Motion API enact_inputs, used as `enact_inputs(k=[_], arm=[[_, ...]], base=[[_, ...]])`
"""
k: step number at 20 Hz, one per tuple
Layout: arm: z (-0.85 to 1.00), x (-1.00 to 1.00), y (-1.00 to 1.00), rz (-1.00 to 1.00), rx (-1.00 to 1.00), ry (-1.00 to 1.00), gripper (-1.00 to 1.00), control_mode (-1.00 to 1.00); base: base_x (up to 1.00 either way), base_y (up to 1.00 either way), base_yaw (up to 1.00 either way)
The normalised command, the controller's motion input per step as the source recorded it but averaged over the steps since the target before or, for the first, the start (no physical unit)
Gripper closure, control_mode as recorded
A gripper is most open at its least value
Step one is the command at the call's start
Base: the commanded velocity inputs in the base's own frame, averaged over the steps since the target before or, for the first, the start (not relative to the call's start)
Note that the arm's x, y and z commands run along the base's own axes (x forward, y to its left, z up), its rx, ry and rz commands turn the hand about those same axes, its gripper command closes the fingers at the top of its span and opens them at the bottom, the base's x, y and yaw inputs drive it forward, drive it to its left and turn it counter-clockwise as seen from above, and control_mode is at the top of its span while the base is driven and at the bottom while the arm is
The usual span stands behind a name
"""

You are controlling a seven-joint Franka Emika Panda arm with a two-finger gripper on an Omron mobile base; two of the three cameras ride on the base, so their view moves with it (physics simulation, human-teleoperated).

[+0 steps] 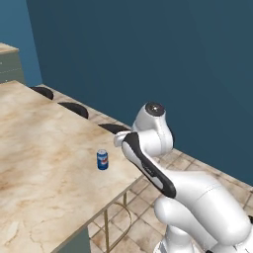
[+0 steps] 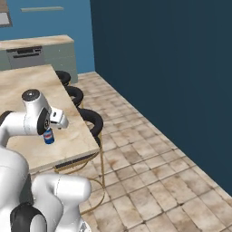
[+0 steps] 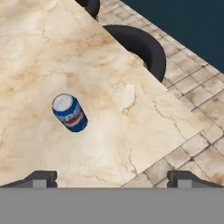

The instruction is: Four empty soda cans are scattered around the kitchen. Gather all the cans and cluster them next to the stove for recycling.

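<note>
From the left base view I see a blue soda can [image 1: 102, 159] standing upright on the marble worktop [image 1: 39, 163], near its corner, at about nine o'clock from the arm's elbow. In the right base view the can [image 2: 48, 137] sits just below the white hand, partly covered by it. In the hand view the can [image 3: 70, 113] lies at ten o'clock from the jaws [image 3: 112, 178], which are spread wide and hold nothing; black stools [image 3: 140, 46] line the worktop edge.
</note>
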Motion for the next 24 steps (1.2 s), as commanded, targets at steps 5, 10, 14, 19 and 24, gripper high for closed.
enact_inputs(k=[5,10,14,19,24], arm=[[0.03,0.16,0.47,0.11,0.00,0.00,-1.00,-1.00],[0.00,0.18,0.43,0.08,0.00,0.00,-1.00,-1.00],[0.00,0.22,0.39,0.06,0.00,0.00,-1.00,-1.00],[-0.04,0.23,0.30,0.06,0.00,0.00,-1.00,-1.00],[-0.16,0.26,0.11,0.09,-0.02,0.00,-1.00,-1.00]], base=[[0.00,0.00,0.00],[0.00,0.00,0.00],[0.00,0.00,0.00],[0.00,0.00,0.00],[0.00,0.00,0.00]])
